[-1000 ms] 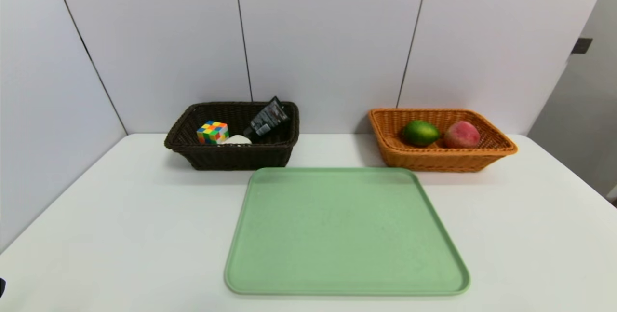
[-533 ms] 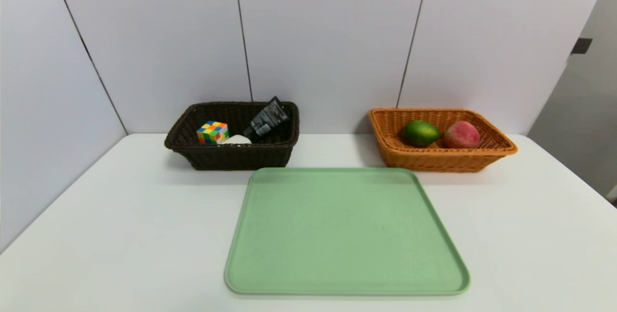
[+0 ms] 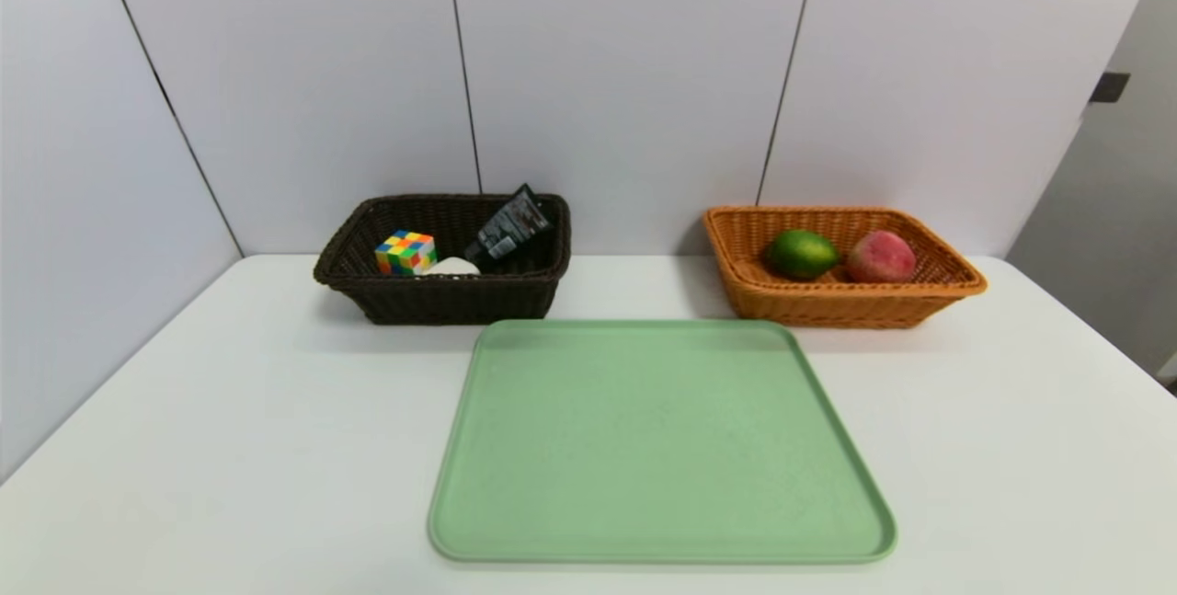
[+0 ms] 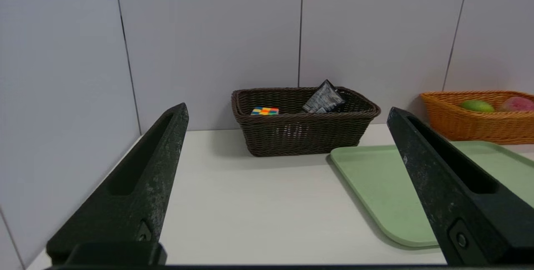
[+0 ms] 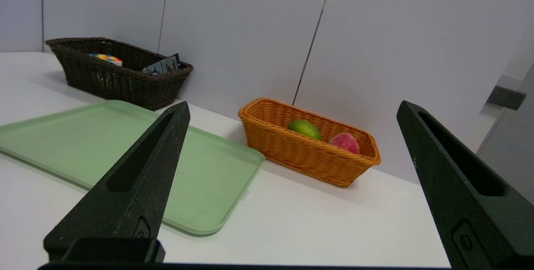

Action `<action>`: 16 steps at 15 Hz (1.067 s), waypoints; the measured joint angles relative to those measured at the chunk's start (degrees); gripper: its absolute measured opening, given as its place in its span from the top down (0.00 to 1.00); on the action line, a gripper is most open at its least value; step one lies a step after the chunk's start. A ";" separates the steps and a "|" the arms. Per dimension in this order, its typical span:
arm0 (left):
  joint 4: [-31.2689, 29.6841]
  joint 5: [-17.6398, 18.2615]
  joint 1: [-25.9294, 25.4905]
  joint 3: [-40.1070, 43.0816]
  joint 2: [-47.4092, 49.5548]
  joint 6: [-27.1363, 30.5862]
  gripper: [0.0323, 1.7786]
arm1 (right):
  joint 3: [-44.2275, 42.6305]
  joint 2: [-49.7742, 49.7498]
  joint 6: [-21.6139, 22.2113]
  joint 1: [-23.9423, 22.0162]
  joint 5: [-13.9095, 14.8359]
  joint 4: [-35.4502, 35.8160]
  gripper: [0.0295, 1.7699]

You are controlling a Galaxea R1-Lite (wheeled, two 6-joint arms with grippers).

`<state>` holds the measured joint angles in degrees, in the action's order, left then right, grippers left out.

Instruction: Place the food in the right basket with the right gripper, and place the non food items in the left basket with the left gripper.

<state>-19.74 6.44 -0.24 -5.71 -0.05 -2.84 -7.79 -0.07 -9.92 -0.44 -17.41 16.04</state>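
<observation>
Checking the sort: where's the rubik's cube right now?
In the head view the rubik's cube sits inside the dark brown basket at back left, beside the black tube.

White table, green tray, two baskets

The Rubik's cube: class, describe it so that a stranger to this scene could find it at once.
Start at the dark brown basket by the wall, left of the green tray. The Rubik's cube sits inside at its left end, beside a white item and a black tube. Only it has multicoloured squares.
</observation>
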 joint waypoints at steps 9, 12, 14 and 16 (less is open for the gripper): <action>-1.60 -0.44 0.00 5.29 0.02 9.28 0.05 | 3.24 0.00 -3.08 0.00 1.89 0.60 0.03; 1.72 -0.54 0.00 5.63 0.02 9.03 0.05 | 4.90 0.00 -3.11 0.00 1.97 2.47 0.03; 4.00 -0.62 0.00 5.66 0.02 8.95 0.05 | 6.56 0.00 -3.13 0.00 2.26 4.21 0.03; 6.55 -0.57 0.00 5.66 0.02 8.90 0.05 | 7.46 0.00 -3.08 0.00 2.94 3.96 0.03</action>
<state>-13.19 5.86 -0.24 -0.05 -0.02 6.06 -0.33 -0.07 -13.01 -0.44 -14.47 20.00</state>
